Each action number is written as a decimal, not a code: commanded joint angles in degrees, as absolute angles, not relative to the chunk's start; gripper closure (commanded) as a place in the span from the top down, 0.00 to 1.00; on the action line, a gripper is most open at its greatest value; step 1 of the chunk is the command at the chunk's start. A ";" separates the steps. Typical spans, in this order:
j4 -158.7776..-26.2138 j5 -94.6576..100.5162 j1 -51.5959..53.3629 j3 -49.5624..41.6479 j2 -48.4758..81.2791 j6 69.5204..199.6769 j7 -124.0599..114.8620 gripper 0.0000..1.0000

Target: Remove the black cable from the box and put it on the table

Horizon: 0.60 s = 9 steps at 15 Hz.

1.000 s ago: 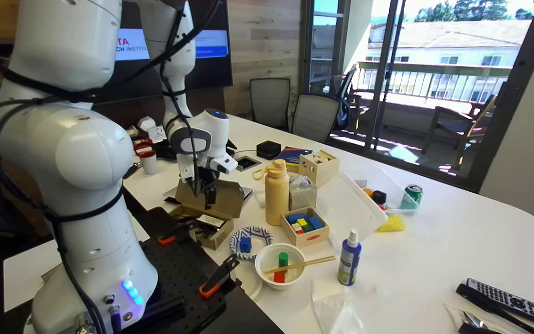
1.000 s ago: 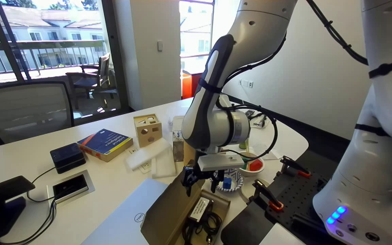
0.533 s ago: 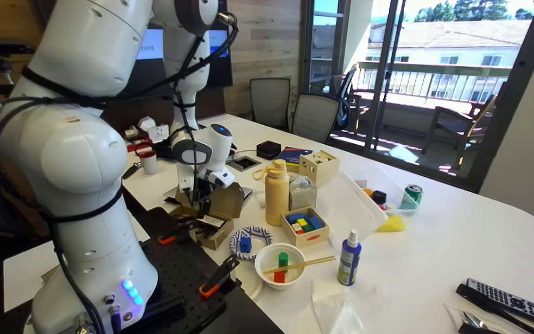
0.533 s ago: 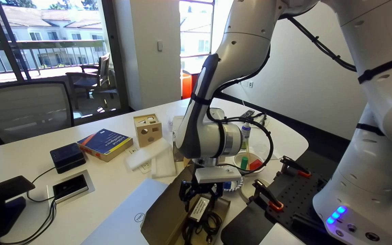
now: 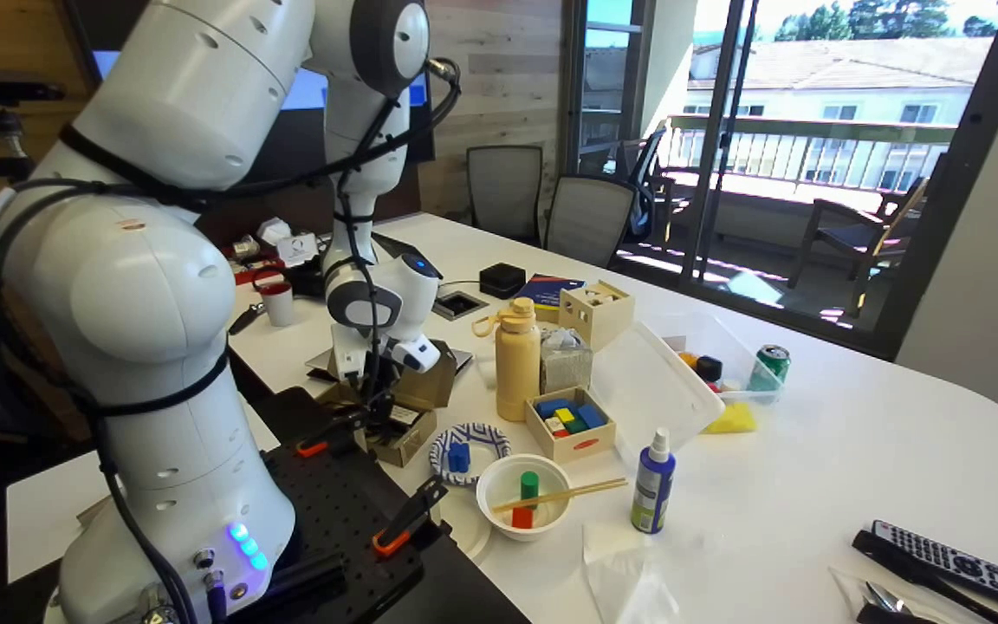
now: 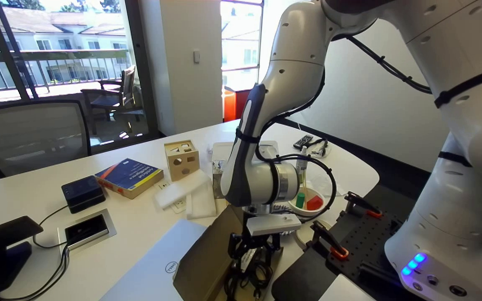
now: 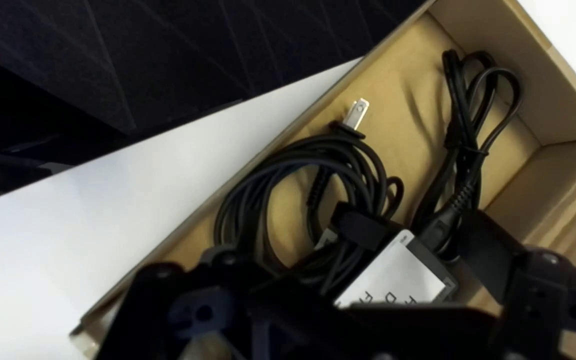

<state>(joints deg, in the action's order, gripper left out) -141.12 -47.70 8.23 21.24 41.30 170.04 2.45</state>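
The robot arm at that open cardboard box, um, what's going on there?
A Franka Panda arm holds its end effector, jaws apart, down at an open cardboard box. Inside lie a coiled black cable and a white-labelled power adapter; in the wrist view the adapter's label shows between the jaws. The job is getting the cable out onto the table. That isn't done yet, and I can't tell whether the jaws touch anything.

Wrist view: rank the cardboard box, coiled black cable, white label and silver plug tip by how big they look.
1. Cardboard box, easily largest, though cut by the frame
2. Coiled black cable, partly behind the end effector
3. White label, also partly covered
4. Silver plug tip, clearly smallest
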 commanded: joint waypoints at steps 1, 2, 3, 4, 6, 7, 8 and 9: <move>-137.94 -42.85 6.94 20.57 44.63 168.85 2.24 1.00; -137.21 -41.16 6.52 20.60 45.42 168.94 2.28 1.00; -136.40 -39.35 6.00 20.84 46.11 169.26 2.20 1.00; -135.72 -37.57 5.55 20.94 46.75 169.33 1.83 1.00; -134.35 -34.32 4.23 21.55 48.12 169.39 1.47 1.00; -133.79 -32.95 3.32 22.15 48.90 169.51 1.44 1.00; -133.29 -31.57 2.63 22.60 49.53 169.46 1.20 1.00; -133.12 -30.30 1.67 23.35 50.01 169.52 1.15 1.00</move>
